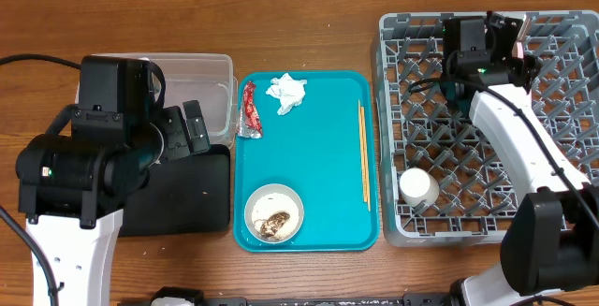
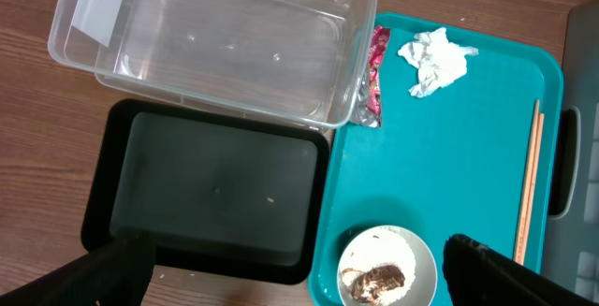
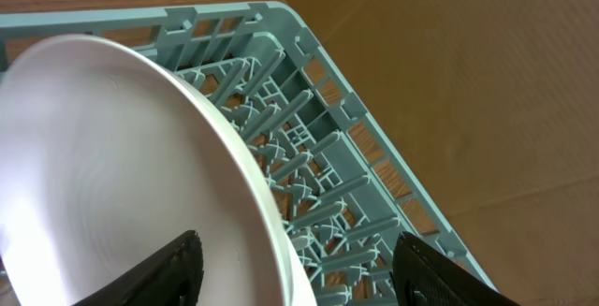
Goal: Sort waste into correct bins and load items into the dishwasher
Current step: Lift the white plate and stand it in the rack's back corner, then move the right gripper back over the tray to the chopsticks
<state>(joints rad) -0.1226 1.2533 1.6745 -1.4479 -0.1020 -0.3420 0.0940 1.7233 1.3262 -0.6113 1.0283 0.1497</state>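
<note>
At the worktop's far right corner, the plate (image 3: 94, 156) is being stood in the rack (image 3: 328, 138).
The right claw (image 3: 295, 245) is spread astride its rim, the left claw (image 2: 298, 245) open and empty; next, likely, lift clear for the chopsticks (image 1: 363, 152).

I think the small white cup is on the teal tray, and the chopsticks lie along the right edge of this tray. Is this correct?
Not quite. The cup is not on the teal tray; it lies in the grey rack, in a corner next to the tray, as the overhead view shows. The chopsticks do lie along the tray's right edge.
</note>
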